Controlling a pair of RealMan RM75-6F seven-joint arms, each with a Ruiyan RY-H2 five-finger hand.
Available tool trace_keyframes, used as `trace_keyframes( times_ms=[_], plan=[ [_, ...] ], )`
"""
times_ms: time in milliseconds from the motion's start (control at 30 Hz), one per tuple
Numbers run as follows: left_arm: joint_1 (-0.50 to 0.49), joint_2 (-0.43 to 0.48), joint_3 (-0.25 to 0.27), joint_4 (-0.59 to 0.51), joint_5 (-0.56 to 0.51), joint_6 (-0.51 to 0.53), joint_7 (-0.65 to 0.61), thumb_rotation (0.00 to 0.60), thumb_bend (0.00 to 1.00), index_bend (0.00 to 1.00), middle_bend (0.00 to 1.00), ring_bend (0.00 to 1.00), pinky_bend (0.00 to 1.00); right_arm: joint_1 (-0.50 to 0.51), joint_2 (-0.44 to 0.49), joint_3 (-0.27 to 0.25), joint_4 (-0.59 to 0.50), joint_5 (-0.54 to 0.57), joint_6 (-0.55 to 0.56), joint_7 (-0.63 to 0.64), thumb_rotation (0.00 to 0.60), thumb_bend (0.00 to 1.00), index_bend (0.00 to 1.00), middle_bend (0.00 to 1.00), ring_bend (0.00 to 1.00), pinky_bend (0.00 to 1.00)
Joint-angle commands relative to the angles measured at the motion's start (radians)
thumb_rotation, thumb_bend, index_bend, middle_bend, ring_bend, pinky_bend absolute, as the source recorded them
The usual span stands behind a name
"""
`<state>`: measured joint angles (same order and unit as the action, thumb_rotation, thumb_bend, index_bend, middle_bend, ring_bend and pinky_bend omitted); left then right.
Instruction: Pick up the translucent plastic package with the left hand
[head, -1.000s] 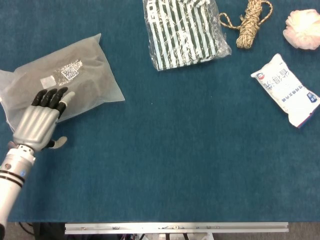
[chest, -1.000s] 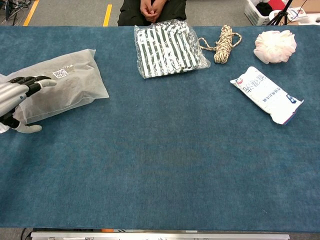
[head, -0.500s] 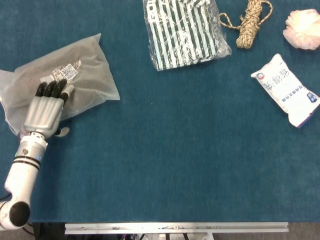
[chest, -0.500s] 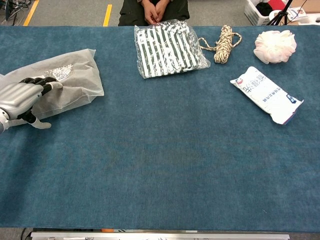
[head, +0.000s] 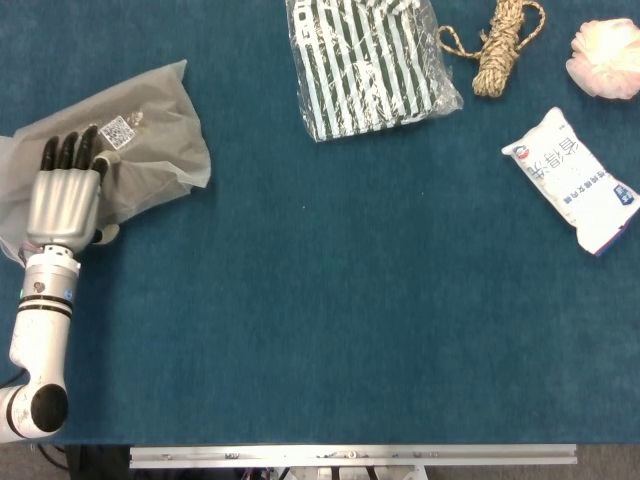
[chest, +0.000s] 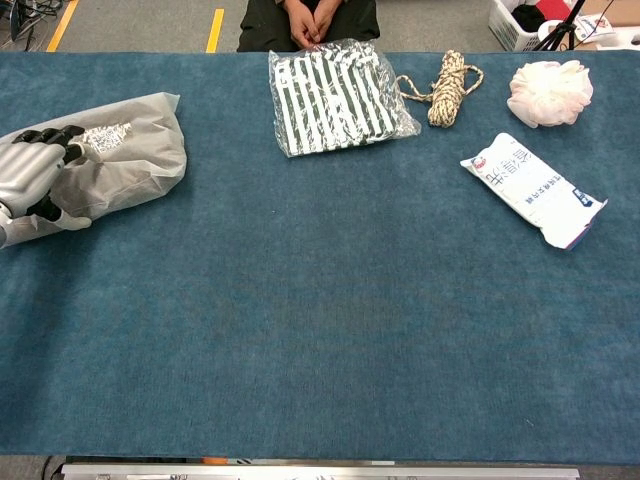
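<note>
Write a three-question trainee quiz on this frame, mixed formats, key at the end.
1. True or false: the silver robot left hand has its fingers lying on the frosted translucent plastic package.
2. Multiple choice: what lies directly beside the clear bag of black-and-white striped fabric, toward the right of the blue cloth-covered table? A) a coiled tan rope bundle B) a metal spoon C) a red cup
3. Fill in: the white printed soft pack lies below the fluffy pale pink ____ in the head view.

Key: 1 true; 2 A, the coiled tan rope bundle; 3 puff.
</note>
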<state>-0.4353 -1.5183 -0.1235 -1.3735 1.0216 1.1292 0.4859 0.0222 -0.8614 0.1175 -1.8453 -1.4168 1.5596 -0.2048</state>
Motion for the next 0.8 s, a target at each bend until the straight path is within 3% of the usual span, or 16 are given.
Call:
trace_keyframes(
  times_ms=[33, 400, 567, 800],
  plan=[
    [0.012, 0.01, -0.009, -0.014, 0.006, 0.014, -0.041, 0.6, 0.16, 0.0, 0.0, 0.0, 0.03, -0.002, 0.004, -0.002, -0.003, 0.003, -0.001, -0.004, 0.6, 0.22, 0.31, 0.39, 0.36, 0.6],
    [0.052, 0.101, 0.011, -0.142, 0.089, 0.06, -0.128, 0.6, 0.16, 0.0, 0.0, 0.0, 0.03, 0.003, 0.009, -0.004, -0.022, 0.0, -0.008, -0.009, 0.6, 0.22, 0.31, 0.39, 0.36, 0.6],
    [0.049, 0.094, 0.019, -0.146, 0.046, 0.03, -0.095, 0.6, 0.15, 0.0, 0.0, 0.0, 0.03, -0.002, 0.017, -0.007, -0.026, 0.004, -0.007, -0.006, 0.6, 0.22, 0.31, 0.39, 0.36, 0.6],
    [0.026, 0.018, 0.004, -0.033, -0.019, 0.008, -0.029, 0.6, 0.15, 0.0, 0.0, 0.0, 0.03, -0.007, 0.022, -0.01, -0.023, 0.01, -0.008, 0.004, 0.6, 0.22, 0.31, 0.39, 0.36, 0.6]
  ],
)
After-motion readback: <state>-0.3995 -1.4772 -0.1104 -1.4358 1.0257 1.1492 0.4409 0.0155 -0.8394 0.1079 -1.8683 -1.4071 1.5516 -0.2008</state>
